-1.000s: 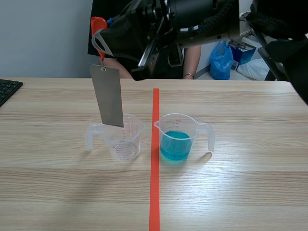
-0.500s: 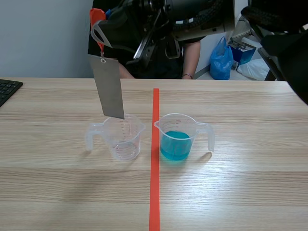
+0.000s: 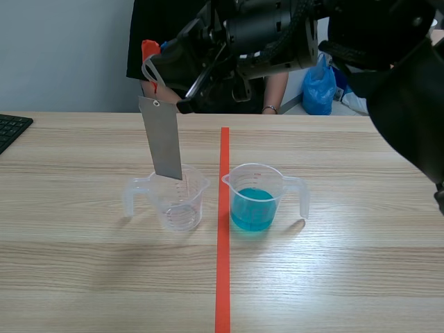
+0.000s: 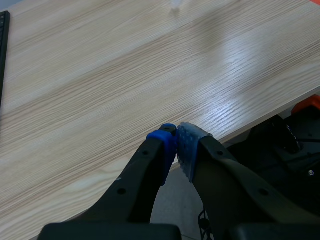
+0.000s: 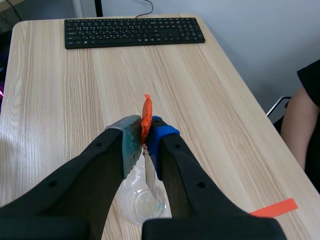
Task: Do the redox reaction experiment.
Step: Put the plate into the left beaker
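Right pincer point(image 5: 145, 131): I see it gripping the orange tab point(image 5: 146, 112); the grey metal strip point(image 3: 163, 139) hangs over the empty measuring cup point(image 3: 179, 202).
Left pincer point(image 4: 176, 140): closed, empty, at the bench point(image 4: 100, 75) edge.

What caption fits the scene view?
Right gripper holds a metal strip over the clear cup, beside the cup of blue liquid.

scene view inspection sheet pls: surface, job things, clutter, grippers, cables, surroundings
surface: wooden table, red tape line down the middle
job's things: grey metal plate hanging by an orange tag, lower end at the empty cup mouth; cup of blue liquid beside it
clutter: keyboard
grippers: right gripper shut on the tag; left gripper shut, empty
cables: black lead behind the keyboard
surroundings: person across the table, blue bag
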Robot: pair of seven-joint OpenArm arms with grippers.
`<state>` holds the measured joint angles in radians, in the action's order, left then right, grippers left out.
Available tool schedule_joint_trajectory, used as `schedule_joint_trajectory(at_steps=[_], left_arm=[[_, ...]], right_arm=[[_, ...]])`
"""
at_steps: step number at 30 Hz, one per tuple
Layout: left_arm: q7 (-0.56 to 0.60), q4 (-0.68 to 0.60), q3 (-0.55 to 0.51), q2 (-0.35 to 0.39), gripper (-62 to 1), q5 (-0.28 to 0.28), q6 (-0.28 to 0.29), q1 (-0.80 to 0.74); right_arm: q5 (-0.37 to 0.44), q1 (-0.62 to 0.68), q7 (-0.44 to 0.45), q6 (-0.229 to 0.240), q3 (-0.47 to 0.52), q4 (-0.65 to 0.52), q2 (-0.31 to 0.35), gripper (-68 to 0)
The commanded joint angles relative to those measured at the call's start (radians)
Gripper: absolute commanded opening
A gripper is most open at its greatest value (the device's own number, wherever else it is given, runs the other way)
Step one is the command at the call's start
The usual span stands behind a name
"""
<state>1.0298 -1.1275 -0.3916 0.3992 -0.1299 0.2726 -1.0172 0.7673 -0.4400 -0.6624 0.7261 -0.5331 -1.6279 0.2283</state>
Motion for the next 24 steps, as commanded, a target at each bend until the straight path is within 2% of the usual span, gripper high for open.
schedule_joint_trajectory(at_steps=[1, 9, 17, 24], left_arm=[[0.021, -0.007, -0.009, 0.003, -56.5, 0.013, -0.001, -0.012], [0.021, -0.007, -0.009, 0.003, -56.5, 0.013, -0.001, -0.013], [0.021, -0.007, -0.009, 0.003, -56.5, 0.013, -0.001, -0.013], [0.021, -0.007, -0.009, 0.003, -56.5, 0.013, -0.001, -0.013]], right_arm=[[0.002, -0.040, 0.027, 0.000, -0.014, 0.002, -0.007, -66.0], [-0.037, -0.045, 0.117, 0.000, -0.045, 0.098, -0.009, -66.0], [-0.114, -0.050, 0.180, 0.005, -0.048, 0.227, -0.035, -66.0], [-0.167, -0.062, 0.241, 0.008, -0.066, 0.296, -0.044, -66.0]])
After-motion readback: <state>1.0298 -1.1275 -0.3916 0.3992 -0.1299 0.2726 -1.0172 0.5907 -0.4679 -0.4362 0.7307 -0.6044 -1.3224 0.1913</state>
